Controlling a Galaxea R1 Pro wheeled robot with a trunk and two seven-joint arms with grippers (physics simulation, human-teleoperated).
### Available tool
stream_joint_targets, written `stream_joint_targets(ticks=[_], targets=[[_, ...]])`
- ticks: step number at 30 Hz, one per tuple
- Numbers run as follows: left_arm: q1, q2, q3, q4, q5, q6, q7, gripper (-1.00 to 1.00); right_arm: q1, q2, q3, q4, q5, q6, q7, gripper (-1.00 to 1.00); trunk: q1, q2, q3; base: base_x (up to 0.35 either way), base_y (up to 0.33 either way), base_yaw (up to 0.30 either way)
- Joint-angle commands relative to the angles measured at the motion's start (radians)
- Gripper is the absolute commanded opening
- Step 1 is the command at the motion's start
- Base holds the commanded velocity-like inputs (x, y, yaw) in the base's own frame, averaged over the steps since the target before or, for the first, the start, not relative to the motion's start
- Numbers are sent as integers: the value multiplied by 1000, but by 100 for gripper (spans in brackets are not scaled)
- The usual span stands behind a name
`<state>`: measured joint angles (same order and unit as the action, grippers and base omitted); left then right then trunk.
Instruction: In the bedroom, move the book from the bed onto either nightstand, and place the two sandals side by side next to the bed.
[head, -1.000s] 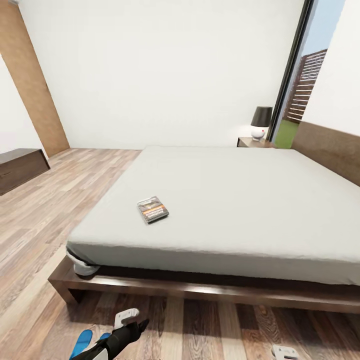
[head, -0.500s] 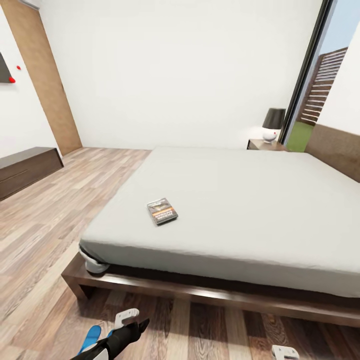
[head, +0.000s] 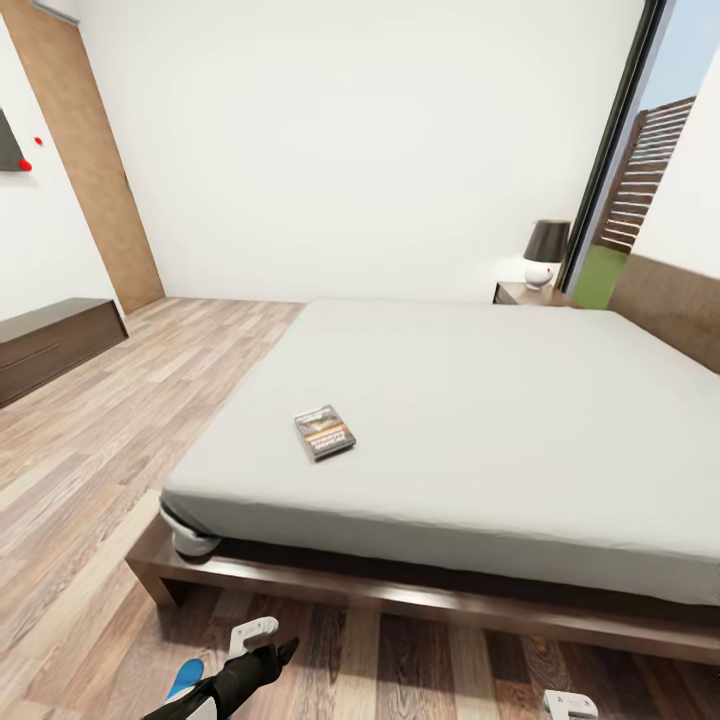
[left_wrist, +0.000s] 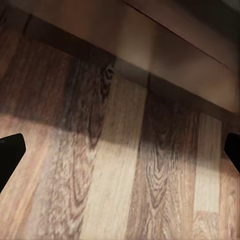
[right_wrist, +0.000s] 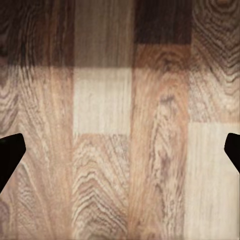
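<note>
On the pale mattress of the bed (head: 480, 420), near its foot-end corner, the book (head: 325, 432) lies flat, well apart from the nightstand (head: 530, 293) at the far headboard side, while a blue sandal (head: 185, 678) shows on the floor by the left arm. Both the left gripper (left_wrist: 120, 150) and the right gripper (right_wrist: 120, 150) hang released over bare planks, fingers spread wide and empty. The robot probably needs to roll closer to that corner before reaching, so the book comes within easy range.

White walls (head: 380, 130); wood-plank floor (head: 120, 420); low dark cabinet (head: 50, 345) left; lamp (head: 545, 252) beside dark-framed glass door (head: 640, 150).
</note>
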<state>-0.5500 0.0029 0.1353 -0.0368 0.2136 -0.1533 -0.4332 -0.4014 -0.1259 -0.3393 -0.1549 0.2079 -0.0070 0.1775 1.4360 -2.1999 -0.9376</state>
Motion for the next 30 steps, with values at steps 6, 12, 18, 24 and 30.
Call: stream_joint_targets(ticks=[6, 12, 18, 24, 30], targets=[[-1, 0, 7, 2, 0, -1, -5, 100, 0, 0, -8, 0, 10, -1, 5, 100, -23, 42, 22, 0, 0, -176], [-1, 0, 7, 2, 0, -1, -5, 100, 0, 0, -9, 0, 10, -1, 5, 100, -46, 84, 43, 0, 0, -93], [-1, 0, 7, 2, 0, -1, -5, 100, 0, 0, -9, 0, 10, -1, 5, 100, -69, 126, 62, 0, 0, -62], [-1, 0, 7, 2, 0, -1, -5, 100, 0, 0, -9, 0, 10, -1, 5, 100, -92, 168, 84, 0, 0, -180], [-1, 0, 7, 2, 0, -1, -5, 100, 0, 0, -9, 0, 8, -1, 5, 100, -115, 210, 103, 0, 0, -49]])
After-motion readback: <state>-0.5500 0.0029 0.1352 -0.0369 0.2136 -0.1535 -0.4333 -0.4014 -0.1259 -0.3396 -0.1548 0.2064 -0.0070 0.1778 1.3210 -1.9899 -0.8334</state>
